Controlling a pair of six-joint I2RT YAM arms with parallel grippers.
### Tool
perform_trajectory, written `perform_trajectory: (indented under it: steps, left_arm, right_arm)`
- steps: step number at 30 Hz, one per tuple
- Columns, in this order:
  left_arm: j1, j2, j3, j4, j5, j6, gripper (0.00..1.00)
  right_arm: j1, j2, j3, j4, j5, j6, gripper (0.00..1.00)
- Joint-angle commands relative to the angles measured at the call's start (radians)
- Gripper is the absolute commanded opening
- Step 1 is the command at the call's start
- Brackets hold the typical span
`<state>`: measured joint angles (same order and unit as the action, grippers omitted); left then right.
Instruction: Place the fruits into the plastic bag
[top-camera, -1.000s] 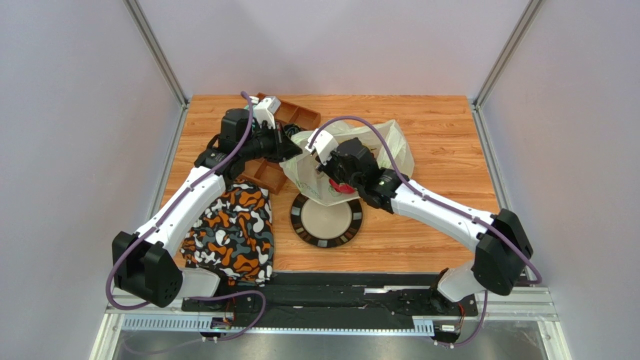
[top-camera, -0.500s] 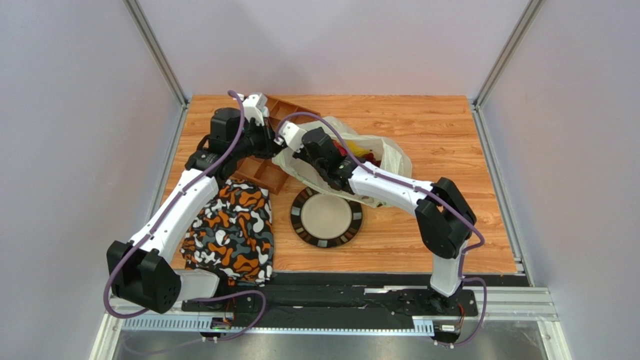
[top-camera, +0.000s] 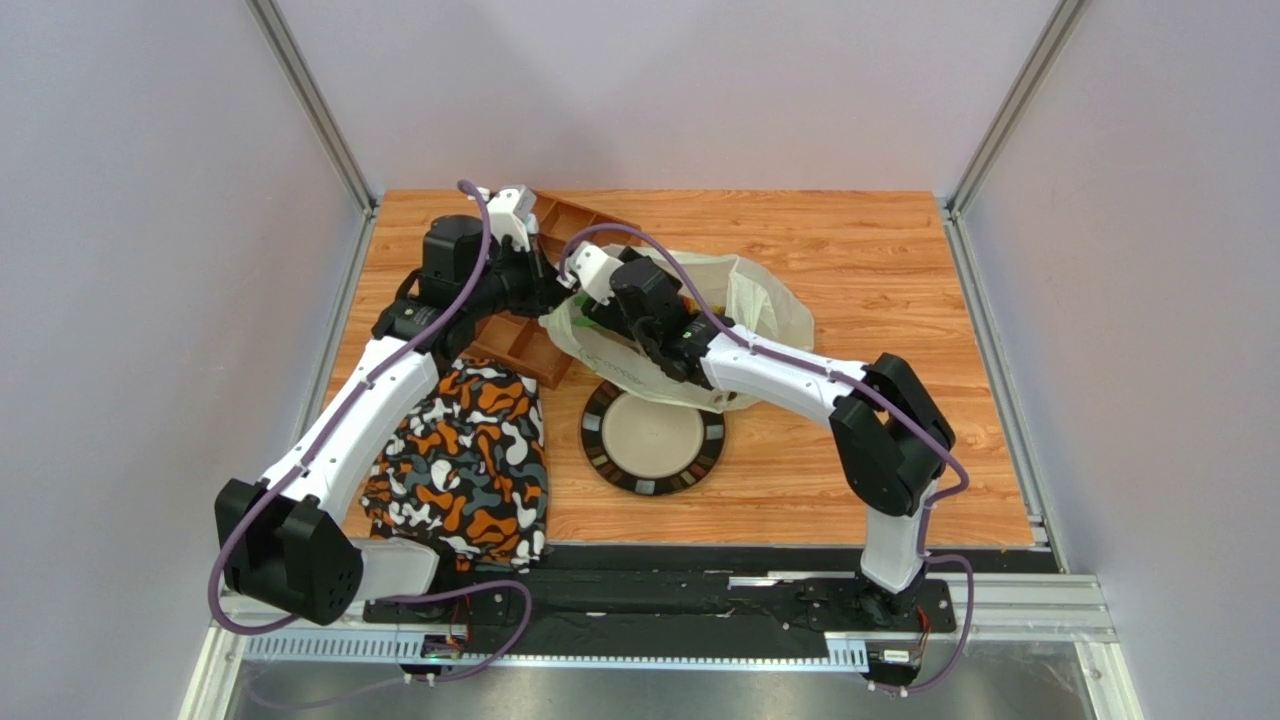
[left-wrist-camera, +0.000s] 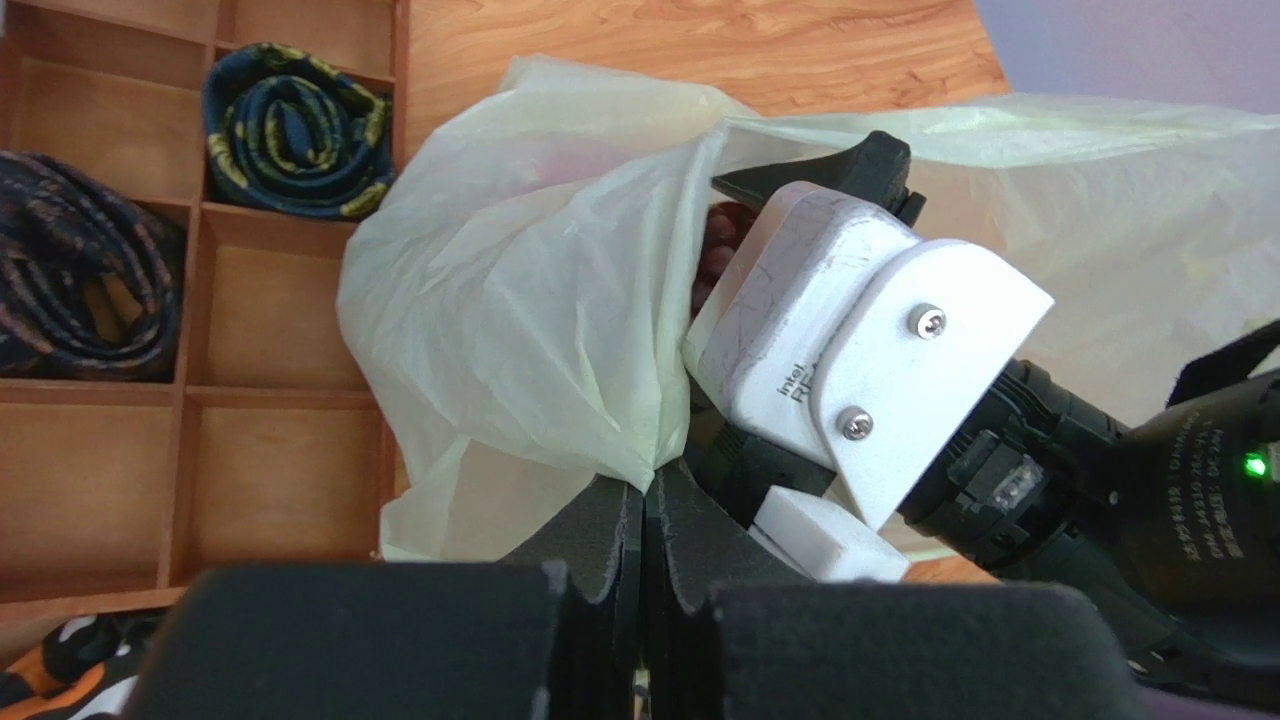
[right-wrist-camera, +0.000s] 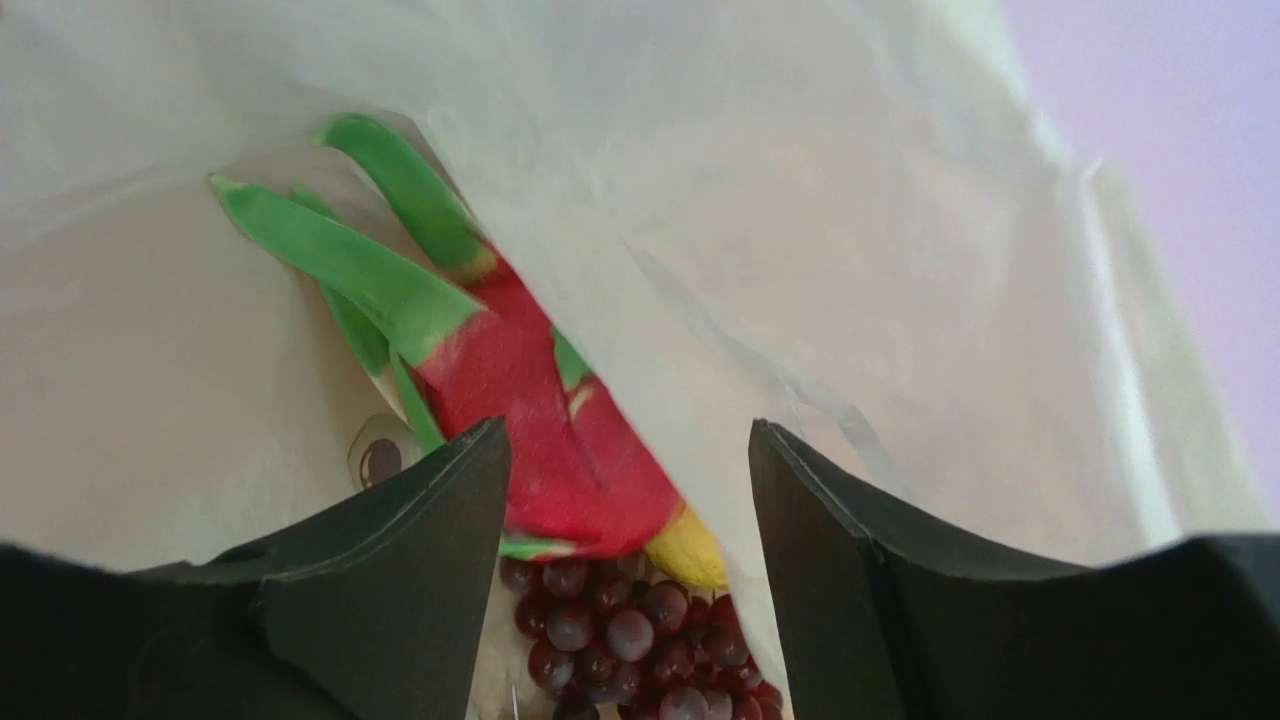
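Note:
The pale yellow-green plastic bag (top-camera: 769, 309) lies at the table's middle back. My left gripper (left-wrist-camera: 648, 492) is shut on the bag's edge (left-wrist-camera: 519, 300), holding the mouth up. My right wrist (top-camera: 639, 293) reaches into that mouth. In the right wrist view my right gripper (right-wrist-camera: 628, 435) is open, its jaws well apart inside the bag (right-wrist-camera: 902, 225). Just past them lie the pink-red dragon fruit (right-wrist-camera: 519, 368) with green scales, the dark purple grape bunch (right-wrist-camera: 631, 630) and a bit of a yellow fruit (right-wrist-camera: 687, 552). The banana is hidden.
A round dark-rimmed plate (top-camera: 652, 437) sits just in front of the bag. The orange-black-white patterned cloth (top-camera: 458, 458) lies at the front left. A wooden compartment tray (left-wrist-camera: 286, 323) with rolled cloths (left-wrist-camera: 293, 128) stands left of the bag, under my left arm.
My right arm moved slightly back and down into the bag's mouth, then its empty jaws opened near the dragon fruit. The left gripper kept its hold.

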<state>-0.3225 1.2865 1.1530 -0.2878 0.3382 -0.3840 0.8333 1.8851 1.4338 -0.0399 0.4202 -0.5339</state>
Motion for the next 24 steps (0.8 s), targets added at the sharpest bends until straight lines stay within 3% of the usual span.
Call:
perform_trajectory:
  steps: [1, 12, 15, 19, 24]
  left_arm:
    - [-0.035, -0.001, 0.025, 0.052, 0.116, -0.019, 0.00]
    - [-0.027, 0.027, 0.010, 0.073, 0.114, -0.029, 0.00]
    - [-0.026, 0.037, 0.017, 0.084, 0.120, -0.042, 0.00]
    - [-0.026, 0.054, 0.019, 0.096, 0.127, -0.061, 0.00]
    - [-0.026, 0.053, 0.022, 0.096, 0.133, -0.066, 0.00]
  right_arm:
    - [-0.014, -0.101, -0.076, -0.006, -0.018, 0.044, 0.66]
    - [0.047, -0.629, -0.242, -0.170, -0.327, 0.307, 0.71]
    - [0.041, -0.728, -0.219, -0.222, -0.289, 0.362, 0.77]
    - [-0.005, -0.753, -0.147, -0.427, -0.173, 0.527, 0.78]
    - [-0.016, -0.807, -0.214, -0.503, -0.126, 0.629, 0.77]
